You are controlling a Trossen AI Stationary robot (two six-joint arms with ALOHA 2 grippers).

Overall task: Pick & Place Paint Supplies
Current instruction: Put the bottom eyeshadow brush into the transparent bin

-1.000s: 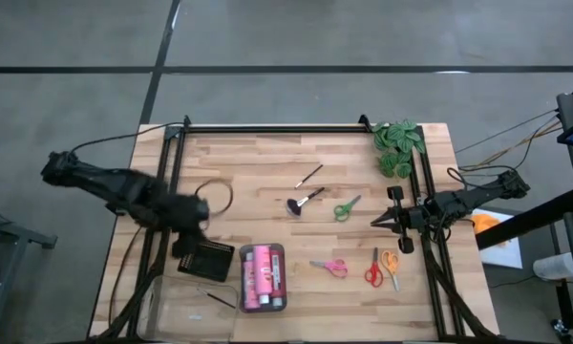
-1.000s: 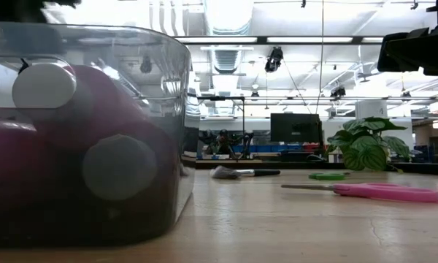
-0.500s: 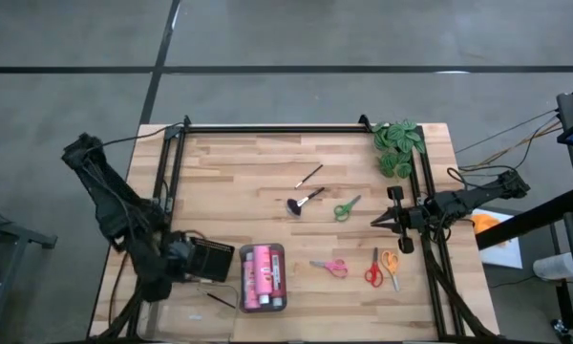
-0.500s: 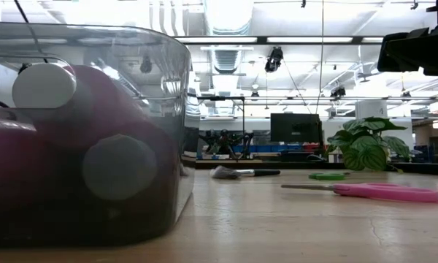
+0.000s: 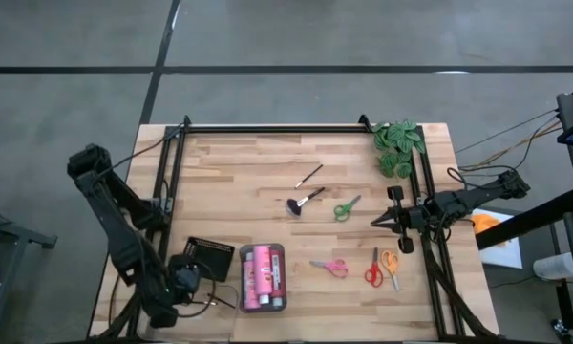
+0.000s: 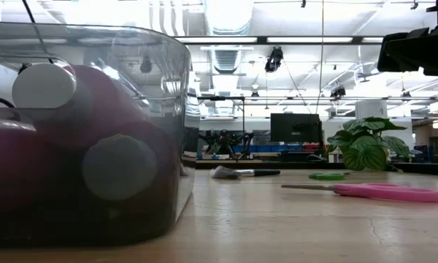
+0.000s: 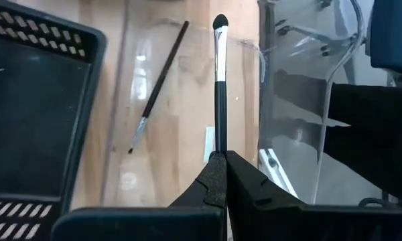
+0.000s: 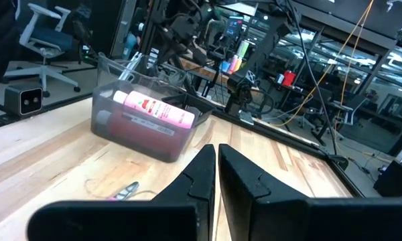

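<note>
My left gripper (image 5: 193,284) (image 7: 221,157) is at the table's near left, above a shallow clear tray (image 7: 187,127), shut on a thin dark brush (image 7: 219,80). Another thin brush (image 7: 157,87) lies flat in that tray. Pink paint bottles (image 5: 262,277) lie in a clear bin (image 6: 168,109). On the wood lie a thin brush (image 5: 308,176), a fluffy brush (image 5: 301,201), and green (image 5: 346,207), pink (image 5: 329,267), red (image 5: 372,269) and orange scissors (image 5: 391,263). My right gripper (image 5: 382,220) waits shut at the right edge, holding nothing. My left gripper pinches the brush's dark handle (image 7: 219,144) between its two fingers. The brush runs on along the fingers, its silver ferrule and dark tip (image 7: 220,21) pointing away from them. The fingers slant down from above. The brush is lifted clear over the clear tray.
A black slotted tray (image 5: 208,256) sits just beyond the clear tray, left of the bin, close beside my left gripper. A green leafy plant (image 5: 398,143) stands at the far right corner. Black rails run along the table's left, right and far sides.
My left arm has swung from the middle of the table's left side toward the near edge and sunk a little, passing over the black tray; its gripper now stands over the clear tray. My right arm has kept still.
</note>
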